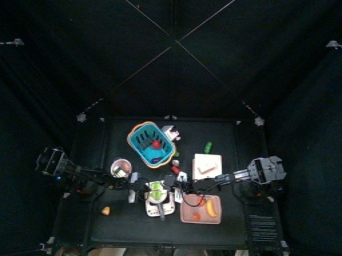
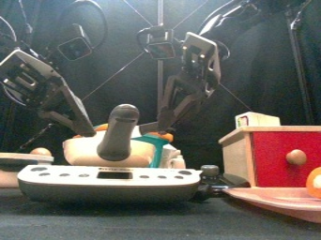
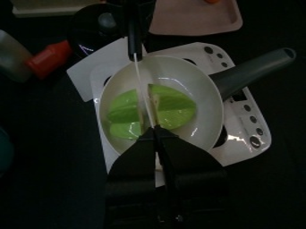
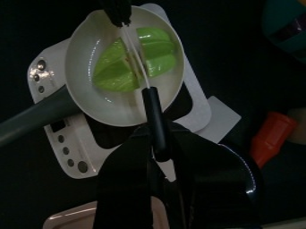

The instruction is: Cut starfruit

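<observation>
Lying halved in a pan (image 3: 206, 89), starfruit (image 3: 156, 114) beneath knife (image 3: 141, 67).

Black curtains (image 1: 54, 60) close the pen on every side, hanging in soft folds. In the top view, thin pale cords or rods (image 1: 201, 20) cross overhead, running from the corners at 10, 2, 4 and 8 o'clock to meet near 12 o'clock. The small black table (image 1: 120, 228) sits low in the middle, toward 6 o'clock. The light is dim; only the table surface looks a little brighter.
</observation>
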You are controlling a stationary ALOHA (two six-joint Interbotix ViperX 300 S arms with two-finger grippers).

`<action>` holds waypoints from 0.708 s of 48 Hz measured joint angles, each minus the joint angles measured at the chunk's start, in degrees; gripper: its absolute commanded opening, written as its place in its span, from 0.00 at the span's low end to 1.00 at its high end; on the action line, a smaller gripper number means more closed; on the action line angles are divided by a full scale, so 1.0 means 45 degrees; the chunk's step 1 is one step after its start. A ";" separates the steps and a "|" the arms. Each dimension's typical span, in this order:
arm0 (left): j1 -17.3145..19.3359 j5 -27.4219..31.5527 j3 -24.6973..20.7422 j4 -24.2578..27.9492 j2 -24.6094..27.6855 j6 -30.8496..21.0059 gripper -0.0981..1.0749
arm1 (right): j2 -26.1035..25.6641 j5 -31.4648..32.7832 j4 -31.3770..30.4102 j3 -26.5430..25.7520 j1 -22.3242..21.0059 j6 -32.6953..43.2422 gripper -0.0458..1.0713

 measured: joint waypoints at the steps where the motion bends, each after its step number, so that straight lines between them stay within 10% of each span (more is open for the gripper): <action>1: -0.0020 0.0020 0.0020 0.0039 -0.0059 0.0000 0.37 | -0.0039 -0.0039 -0.0020 0.0020 0.0000 0.0000 0.42; 34: 0.0664 0.0156 0.0664 0.1582 -0.2148 -0.0020 0.37 | -0.1270 -0.3477 -0.1230 0.1543 -0.0195 0.0059 0.42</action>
